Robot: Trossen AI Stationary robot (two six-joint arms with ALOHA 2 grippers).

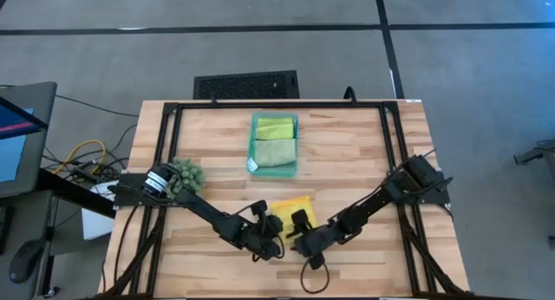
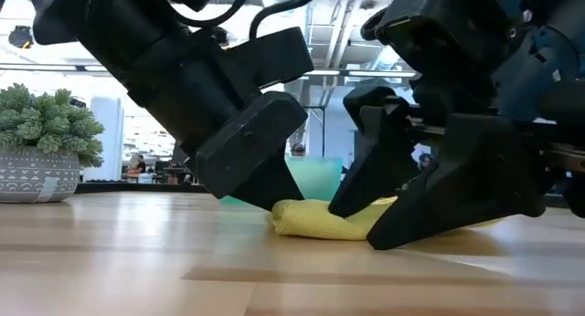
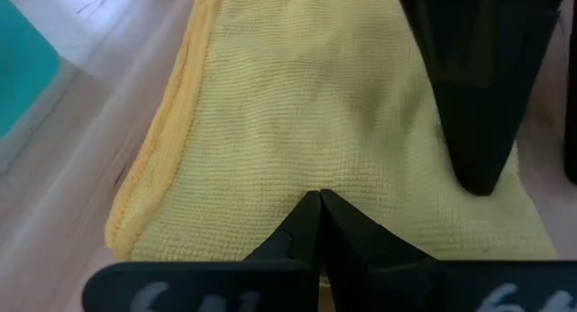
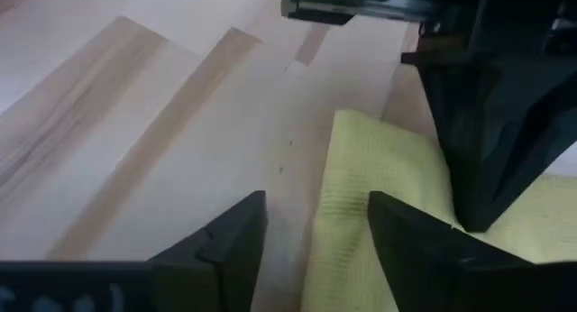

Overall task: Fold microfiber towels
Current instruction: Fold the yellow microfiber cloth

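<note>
Yellow towel is lying folded between both claws; left claw is pressing it, pinched shut; right claw is half open, closing on its edge. Two folded towels are sitting in tray beyond.

Both arms reach inward, left hand shut, right hand half open.

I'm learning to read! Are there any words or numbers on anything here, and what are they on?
None can be read.
Left hand: pale marks low on its body, too blurred to read.
Right hand: pale marks low on its body, too blurred.
Tag on the cloth in the tray: too small.
Plant pot: only a pattern, no letters.
Yellow towel: no writing.
</note>
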